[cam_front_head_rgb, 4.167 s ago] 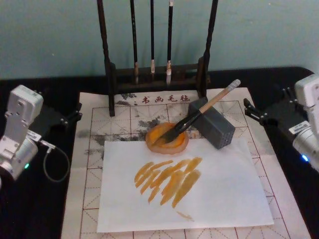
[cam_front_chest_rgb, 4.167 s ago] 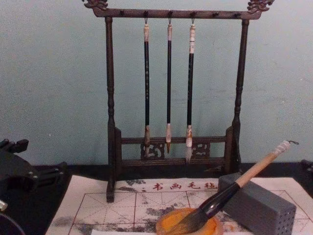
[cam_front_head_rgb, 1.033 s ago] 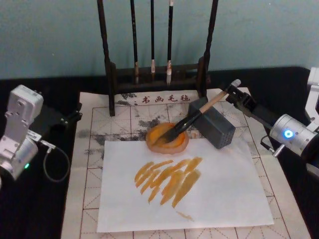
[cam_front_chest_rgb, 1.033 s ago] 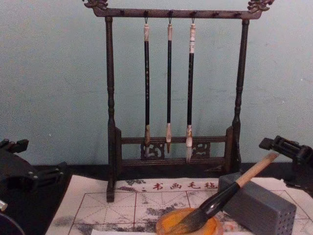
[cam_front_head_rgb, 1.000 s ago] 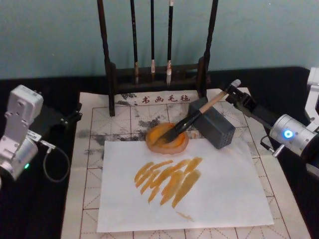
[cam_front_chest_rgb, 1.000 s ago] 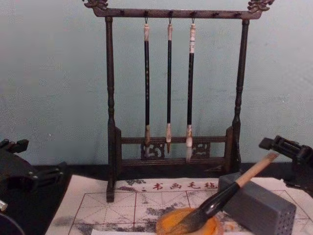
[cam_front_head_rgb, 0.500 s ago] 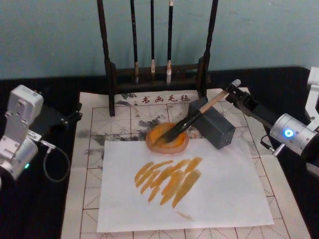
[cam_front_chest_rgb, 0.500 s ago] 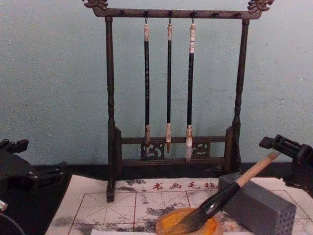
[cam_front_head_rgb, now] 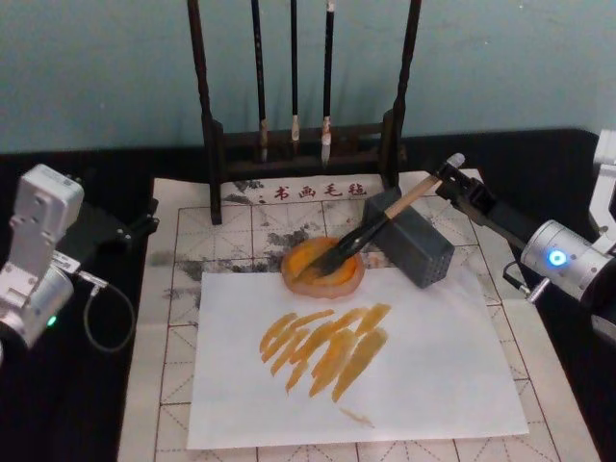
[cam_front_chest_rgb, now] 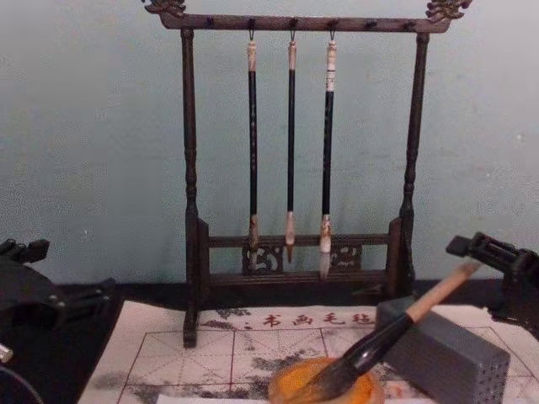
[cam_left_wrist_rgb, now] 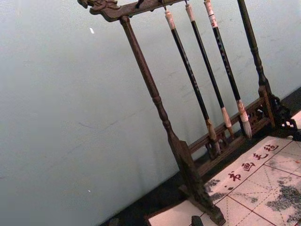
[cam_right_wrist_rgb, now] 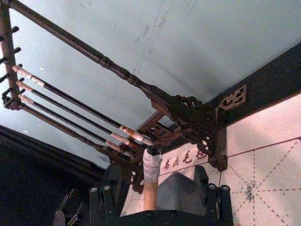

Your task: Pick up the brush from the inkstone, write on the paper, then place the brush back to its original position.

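Here's the right end effector [cam_front_head_rgb: 450, 185] at the upper right of the head view, poised at the cord-wrapped top of the brush [cam_front_head_rgb: 380, 219]; from its wrist camera the fingers [cam_right_wrist_rgb: 214, 202] stand spread on either side of the handle, nothing pinched yet. The brush lies on a slant; its dark tip sits in the orange inkstone [cam_front_head_rgb: 306, 281] at centre frame, and its pale handle leans over the grey block [cam_front_head_rgb: 423, 252] just to the right. The paper [cam_front_head_rgb: 433, 385] fills the lower middle, and it already carries a fan of orange strokes [cam_front_head_rgb: 327, 346]; whether those count for this run, I can't say. The left end effector [cam_front_head_rgb: 144, 218] sits parked at the left edge over the dark desk [cam_front_head_rgb: 58, 414], fingers apart, well away from the action.

My read: the pick-up is the step in hand, and it isn't done; the squeeze on the handle, the lift, the writing and the return to the inkstone all look to be ahead.
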